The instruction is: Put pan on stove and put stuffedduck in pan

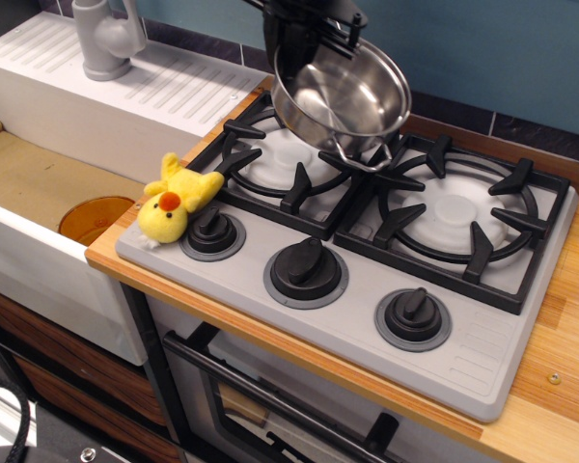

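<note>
Item: round shiny stainless-steel pan (pixel 343 95) with low straight sides and wire loop handles, held tilted in the air above the black grate of the left burner (pixel 288 154), carried at its far rim by the dark pincer (pixel 309 29); the pincer appears clamped on the pan, though its tips are hidden behind the rim. Item: light grey two-burner stove (pixel 367 289) set in the wooden table (pixel 560 386), nearer its far edge, with three black round knobs along the front. Item: small yellow plush stuffedduck (pixel 177 203) with orange beak, lying at the stove's front left corner, touching the left knob (pixel 212 233). Risks, as judgement: the pan hangs at a slant, so a release from here could land it rim-first on the grate prongs and let it rock or slide off; a rim hold might also slip. Surroundings: white sink (pixel 48 193) with grey faucet (pixel 106 39) beyond the table's left edge. Nothing stands on either grate; the knob crowds a later grasp of the duck.
</note>
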`<action>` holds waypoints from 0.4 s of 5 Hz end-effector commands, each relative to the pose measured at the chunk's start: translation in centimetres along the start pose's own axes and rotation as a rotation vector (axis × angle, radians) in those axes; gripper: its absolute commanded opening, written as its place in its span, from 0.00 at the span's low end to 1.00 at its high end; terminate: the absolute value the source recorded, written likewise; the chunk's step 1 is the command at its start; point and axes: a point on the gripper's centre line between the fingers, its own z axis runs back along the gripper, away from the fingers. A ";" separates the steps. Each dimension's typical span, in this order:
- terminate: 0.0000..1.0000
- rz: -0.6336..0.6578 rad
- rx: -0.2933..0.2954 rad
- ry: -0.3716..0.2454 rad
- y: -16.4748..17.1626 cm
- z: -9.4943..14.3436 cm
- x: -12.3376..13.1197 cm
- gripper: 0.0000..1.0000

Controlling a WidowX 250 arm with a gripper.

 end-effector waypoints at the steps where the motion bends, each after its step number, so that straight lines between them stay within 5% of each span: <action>1: 0.00 0.010 0.000 -0.089 2.6 0.1 1.1 0.00; 2: 0.00 0.005 0.002 -0.101 3.7 -0.9 1.2 0.00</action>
